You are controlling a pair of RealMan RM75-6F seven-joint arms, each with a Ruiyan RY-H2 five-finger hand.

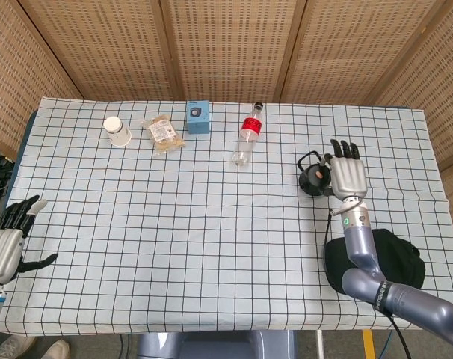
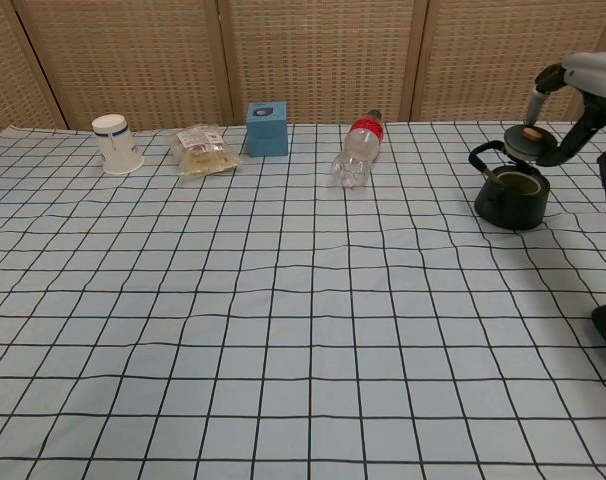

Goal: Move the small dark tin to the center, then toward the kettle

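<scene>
The small dark tin (image 2: 528, 140) is a flat round disc with an orange spot on its face. My right hand (image 2: 586, 84) pinches it in the air, just above the black kettle (image 2: 511, 196) at the table's right. In the head view my right hand (image 1: 347, 176) sits directly right of the kettle (image 1: 308, 162), and the tin (image 1: 318, 176) overlaps the kettle's body, so the two are hard to tell apart. My left hand (image 1: 4, 250) hangs off the table's left edge, fingers spread and holding nothing.
Along the far edge stand a white paper cup (image 2: 118, 143), a snack packet (image 2: 202, 150), a blue box (image 2: 267, 127) and a lying plastic bottle (image 2: 358, 152). A black cap (image 1: 376, 258) lies at the near right. Checked cloth (image 2: 283, 330) covers the table.
</scene>
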